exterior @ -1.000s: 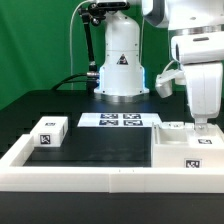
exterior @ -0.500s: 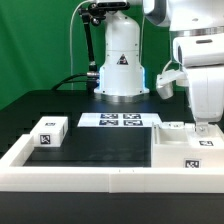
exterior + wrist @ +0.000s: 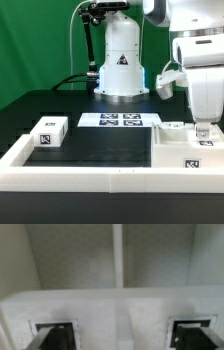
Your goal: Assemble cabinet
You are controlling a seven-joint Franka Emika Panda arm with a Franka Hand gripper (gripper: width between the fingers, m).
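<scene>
The white cabinet body lies at the exterior view's right, with a black-and-white tag on its front face and smaller white tagged pieces on top. My gripper hangs straight down over its far right part, fingertips at or just above the top surface. In the wrist view the gripper is open, its dark fingers spread wide over the white body, each in front of a black tag. A separate small white tagged block lies at the left.
The marker board lies flat at the back centre. A low white border rail runs along the front and left of the black mat. A white robot base stands behind.
</scene>
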